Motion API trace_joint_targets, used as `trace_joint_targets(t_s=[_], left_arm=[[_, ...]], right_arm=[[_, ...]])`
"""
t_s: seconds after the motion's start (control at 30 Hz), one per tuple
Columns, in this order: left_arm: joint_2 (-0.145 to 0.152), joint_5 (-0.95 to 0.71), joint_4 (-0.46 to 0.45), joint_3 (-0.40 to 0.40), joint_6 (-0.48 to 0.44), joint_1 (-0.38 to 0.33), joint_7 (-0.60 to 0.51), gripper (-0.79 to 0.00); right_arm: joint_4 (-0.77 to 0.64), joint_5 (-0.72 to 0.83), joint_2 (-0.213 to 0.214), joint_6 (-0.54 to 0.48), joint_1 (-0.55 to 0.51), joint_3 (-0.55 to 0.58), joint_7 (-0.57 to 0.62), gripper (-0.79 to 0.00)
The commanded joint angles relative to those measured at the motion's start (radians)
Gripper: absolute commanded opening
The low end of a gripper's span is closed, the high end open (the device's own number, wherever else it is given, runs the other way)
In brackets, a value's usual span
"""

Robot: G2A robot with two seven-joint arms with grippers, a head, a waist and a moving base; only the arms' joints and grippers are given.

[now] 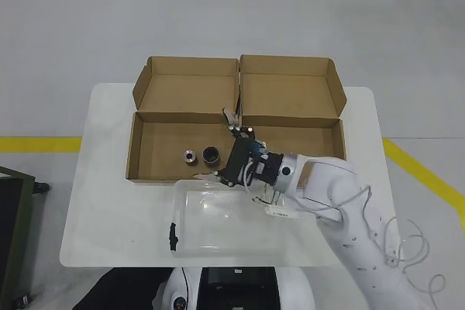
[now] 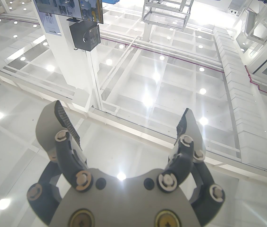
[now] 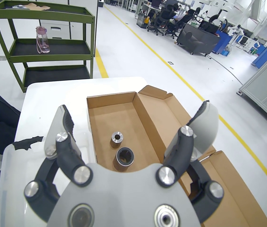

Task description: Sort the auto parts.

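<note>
Two auto parts lie in the left cardboard box (image 1: 156,152): a small steel bushing (image 1: 189,156) and, beside it, a black ring-shaped bearing (image 1: 211,154). My right gripper (image 1: 218,147) hovers open and empty high above the bearing, at the inner end of that box. From the right wrist, the bushing (image 3: 116,139) and bearing (image 3: 125,158) sit on the box floor (image 3: 105,116) between the spread right gripper (image 3: 135,107) fingers. My left gripper (image 2: 122,108) points up at the ceiling, open, holding nothing.
A second open cardboard box (image 1: 314,141) adjoins on the right. A clear plastic bin (image 1: 217,225) with a black clip (image 1: 172,236) on its rim sits at the table's front edge. A green cart (image 3: 41,48) stands off the table's left side.
</note>
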Motion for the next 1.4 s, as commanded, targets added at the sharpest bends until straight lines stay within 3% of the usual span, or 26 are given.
trace_joint_targets(t_s=[0.0, 0.23, 0.67, 1.37], left_arm=[[0.000, 0.000, 0.000, 0.000, 0.000, 0.000, 0.000, 0.000], [0.000, 0.000, 0.000, 0.000, 0.000, 0.000, 0.000, 0.000], [0.000, 0.000, 0.000, 0.000, 0.000, 0.000, 0.000, 0.000], [0.000, 0.000, 0.000, 0.000, 0.000, 0.000, 0.000, 0.000]], right_arm=[[-0.023, -0.013, 0.008, -0.013, -0.042, 0.033, -0.029, 0.000], [-0.058, -0.049, 0.038, -0.071, -0.190, 0.154, -0.124, 0.000], [-0.093, -0.100, 0.081, -0.137, -0.356, 0.390, -0.258, 0.000], [-0.062, -0.126, 0.130, -0.251, -0.489, 0.597, -0.299, 0.000]])
